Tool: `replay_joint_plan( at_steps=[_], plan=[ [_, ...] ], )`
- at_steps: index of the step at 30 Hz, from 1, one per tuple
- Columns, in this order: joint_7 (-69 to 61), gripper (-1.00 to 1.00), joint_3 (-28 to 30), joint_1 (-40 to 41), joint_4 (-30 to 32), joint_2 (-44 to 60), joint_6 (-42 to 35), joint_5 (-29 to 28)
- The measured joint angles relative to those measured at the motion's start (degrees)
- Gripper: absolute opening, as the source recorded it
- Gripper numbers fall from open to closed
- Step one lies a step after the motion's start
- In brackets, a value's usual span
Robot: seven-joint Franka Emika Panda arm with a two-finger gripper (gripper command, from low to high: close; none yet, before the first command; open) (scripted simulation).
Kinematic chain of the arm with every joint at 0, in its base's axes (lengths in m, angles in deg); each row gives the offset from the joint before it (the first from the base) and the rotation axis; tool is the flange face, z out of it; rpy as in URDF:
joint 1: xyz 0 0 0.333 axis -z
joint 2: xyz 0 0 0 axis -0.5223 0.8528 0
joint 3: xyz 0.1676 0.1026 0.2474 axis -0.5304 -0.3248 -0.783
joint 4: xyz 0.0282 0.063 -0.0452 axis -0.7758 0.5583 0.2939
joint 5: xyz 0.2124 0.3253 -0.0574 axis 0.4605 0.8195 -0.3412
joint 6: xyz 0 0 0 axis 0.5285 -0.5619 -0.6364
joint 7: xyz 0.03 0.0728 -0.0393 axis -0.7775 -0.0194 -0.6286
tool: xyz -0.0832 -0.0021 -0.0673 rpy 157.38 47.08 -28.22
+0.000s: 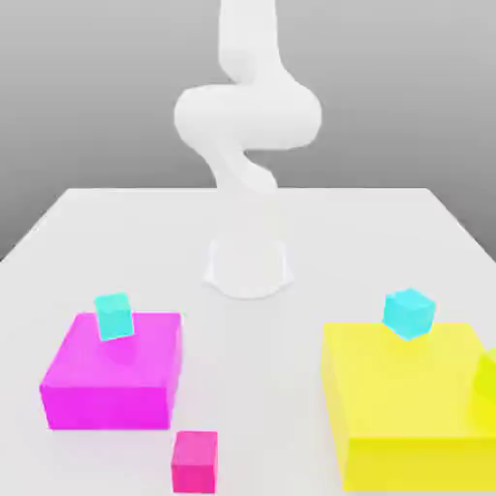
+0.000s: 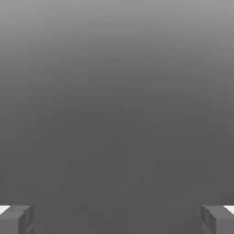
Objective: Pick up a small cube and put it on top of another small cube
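In the hand view the gripper (image 2: 117, 219) has its two fingers (image 2: 16, 219) spread wide apart at opposite edges, with nothing between them but a plain grey surface. In the exterior view the white arm (image 1: 247, 116) rises from its round base (image 1: 248, 266) at the middle of the white desk (image 1: 116, 232) and curls upward, well above the blocks.

The small pink cube (image 1: 195, 461) sits on the desk near the front edge, just beside the front corner of the large magenta block (image 1: 111, 378), on that block's exterior-view right. A cyan cube (image 1: 114, 316) rests tilted on the magenta block's far top edge. On the exterior view's right lies the large yellow block (image 1: 407, 407), with a second cyan cube (image 1: 409, 313), also tilted, at its far edge. The small lime cube (image 1: 487, 378) sits on the yellow block at the exterior view's right margin, partly cut off, well apart from the pink cube.
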Motion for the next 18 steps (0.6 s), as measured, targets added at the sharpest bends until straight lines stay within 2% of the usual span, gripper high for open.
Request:
replay_joint_plan(
  at_steps=[18],
  plan=[
    [-7.81,0.0,5.43,-1.06,7.39,37.76,15.68,4.76]
  ],
)
